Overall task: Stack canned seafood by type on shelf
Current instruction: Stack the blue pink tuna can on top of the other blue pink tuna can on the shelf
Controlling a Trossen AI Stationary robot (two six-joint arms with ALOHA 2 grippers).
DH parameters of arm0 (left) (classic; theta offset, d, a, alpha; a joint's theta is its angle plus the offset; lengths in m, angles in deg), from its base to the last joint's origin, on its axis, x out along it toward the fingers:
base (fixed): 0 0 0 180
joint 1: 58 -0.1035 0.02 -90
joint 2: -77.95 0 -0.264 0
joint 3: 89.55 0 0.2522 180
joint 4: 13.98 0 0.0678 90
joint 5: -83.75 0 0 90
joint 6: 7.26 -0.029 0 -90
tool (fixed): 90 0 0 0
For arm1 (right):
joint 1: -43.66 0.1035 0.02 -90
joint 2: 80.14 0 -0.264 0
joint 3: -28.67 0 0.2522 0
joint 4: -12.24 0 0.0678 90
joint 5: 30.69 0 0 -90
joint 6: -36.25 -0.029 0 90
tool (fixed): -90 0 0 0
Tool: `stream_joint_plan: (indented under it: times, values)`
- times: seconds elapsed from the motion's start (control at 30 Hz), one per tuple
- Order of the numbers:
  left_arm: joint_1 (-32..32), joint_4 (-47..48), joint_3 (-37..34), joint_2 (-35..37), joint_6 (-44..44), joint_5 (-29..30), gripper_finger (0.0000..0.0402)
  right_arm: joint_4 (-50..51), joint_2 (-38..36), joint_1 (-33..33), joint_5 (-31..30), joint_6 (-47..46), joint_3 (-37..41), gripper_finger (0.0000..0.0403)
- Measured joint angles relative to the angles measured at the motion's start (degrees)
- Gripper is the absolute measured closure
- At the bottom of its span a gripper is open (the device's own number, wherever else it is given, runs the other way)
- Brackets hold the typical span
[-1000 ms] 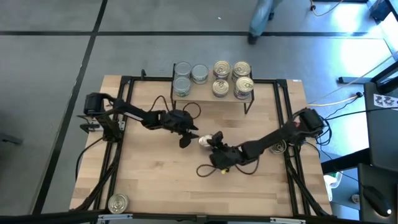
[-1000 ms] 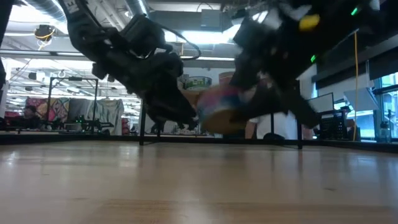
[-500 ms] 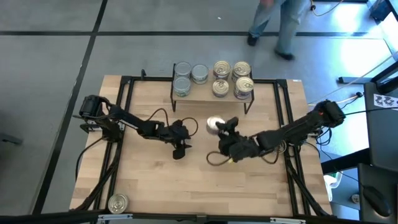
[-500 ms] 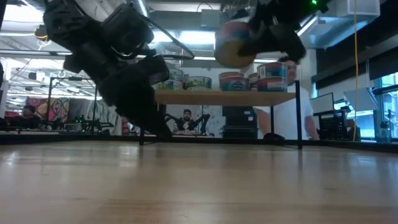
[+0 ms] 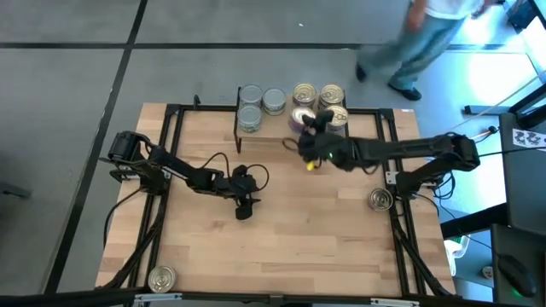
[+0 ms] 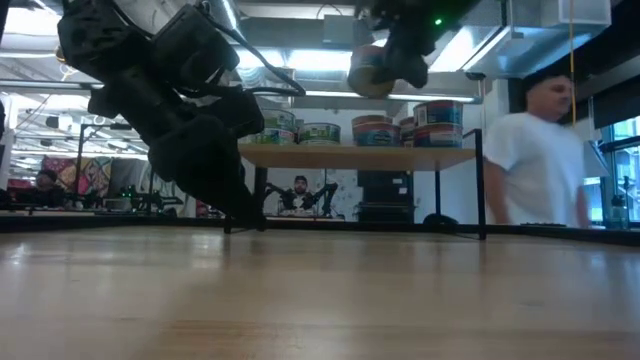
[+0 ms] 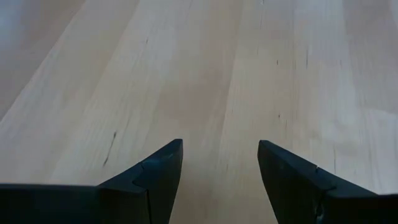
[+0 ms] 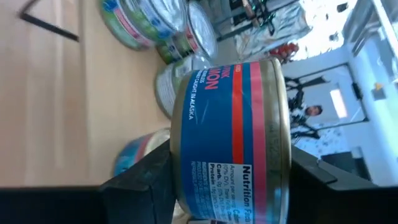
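Right gripper (image 5: 304, 122) clamped on blue-and-red labelled round metal tin (image 8: 233, 140), above light-wood shelf (image 6: 360, 156). Left gripper (image 7: 221, 165) spread apart, empty, over pale wooden tabletop (image 7: 205, 74).

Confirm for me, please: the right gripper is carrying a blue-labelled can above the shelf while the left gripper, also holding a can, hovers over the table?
Not quite: the left gripper holds nothing; the left wrist view shows only bare table between its open fingers. The right gripper does carry the blue-labelled can above the shelf.

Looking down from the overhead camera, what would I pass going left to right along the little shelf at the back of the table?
Silver-topped cans → another silver-topped can → the right hand holding a can over the shelf → gold-topped cans at the right end.
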Motion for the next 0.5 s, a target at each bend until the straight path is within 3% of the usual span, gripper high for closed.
stream_joint_plan:
  times: [0.27, 0.5]
  values:
    - [0.0, 0.13, 0.0, 0.0, 0.6, 0.04, 0.0194, 7.64, 1.96, -7.21, 8.21, -5.47, -3.25, 0.02]
    - [-0.02, 0.22, 0.0, 0.02, -0.04, 0.07, 0.0194, 11.59, 1.96, -9.76, 11.09, -10.83, -3.25, 0.02]
